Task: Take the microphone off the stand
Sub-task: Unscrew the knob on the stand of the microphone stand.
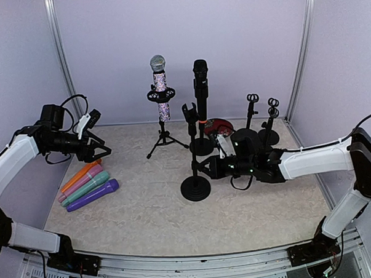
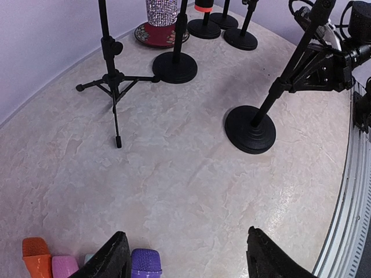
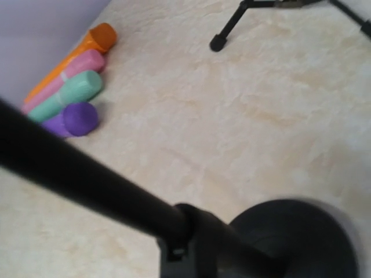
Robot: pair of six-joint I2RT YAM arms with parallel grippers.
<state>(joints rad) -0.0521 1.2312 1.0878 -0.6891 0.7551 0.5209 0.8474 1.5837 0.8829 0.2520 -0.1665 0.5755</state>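
The right gripper has its fingers closed tight on the pole of the empty stand, low down, a little above that stand's round base. In the right wrist view the pole crosses the foreground as a blurred black bar, so the pads themselves can hardly be made out there.

The left gripper stands well open and holds nothing. It hovers near the heads of four coloured microphones, which lie side by side on the table at the left.

The black microphone sits upright in its own round-based stand, just behind the empty one. The sequined microphone sits in a tripod stand further left. Both are apart from either gripper.
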